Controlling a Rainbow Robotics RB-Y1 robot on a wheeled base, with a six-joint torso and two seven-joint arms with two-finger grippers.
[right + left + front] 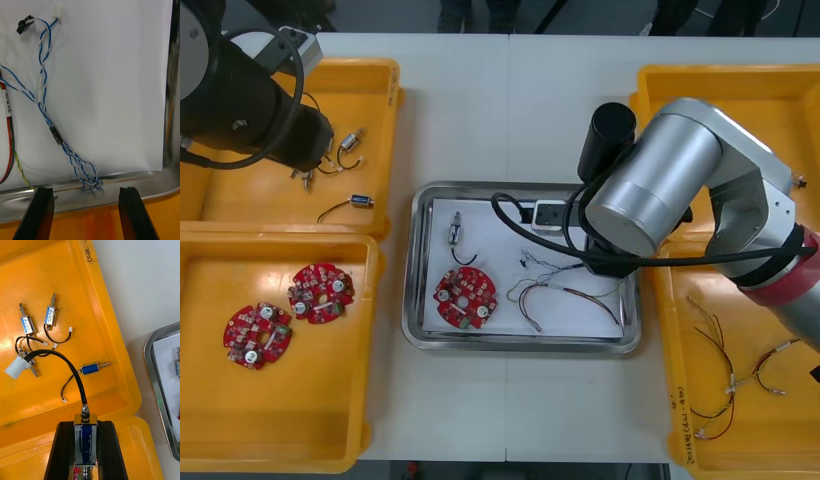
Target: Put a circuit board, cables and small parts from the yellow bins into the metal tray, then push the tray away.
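My left gripper is shut on a small metal part with a blue body; its black cable and white plug curl up from it. It hangs over the far-left yellow bin, where several more small metal parts lie. My right gripper stands open over the right rim of the metal tray, just above the twisted blue and white cable. The tray holds a red circuit board, a small metal part and cables.
Two red circuit boards lie in the near-left bin. Red and yellow cables lie in the near-right bin. The right arm's silver body covers the tray's right side. The far-right bin is behind it.
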